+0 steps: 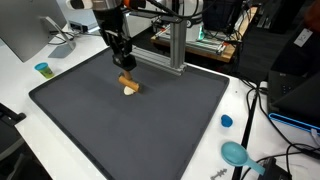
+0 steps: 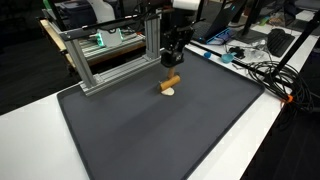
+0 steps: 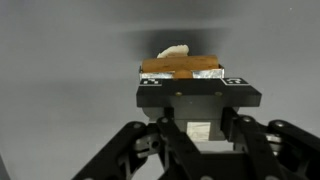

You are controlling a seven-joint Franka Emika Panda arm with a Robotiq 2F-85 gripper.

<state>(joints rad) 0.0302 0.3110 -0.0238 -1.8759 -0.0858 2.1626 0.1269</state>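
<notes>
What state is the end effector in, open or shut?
Shut on the wooden stick: in the wrist view the end effector clamps it by its upper end. Whether it is off the mat, cannot tell.

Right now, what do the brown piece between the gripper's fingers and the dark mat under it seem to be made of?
The brown piece is probably bare wood: it is warm tan, with streaks like grain and a matte face. The mat is likely rubber or foam: it is an even dark grey with no shine. The pale lump by the piece is too blurred to tell.
</notes>
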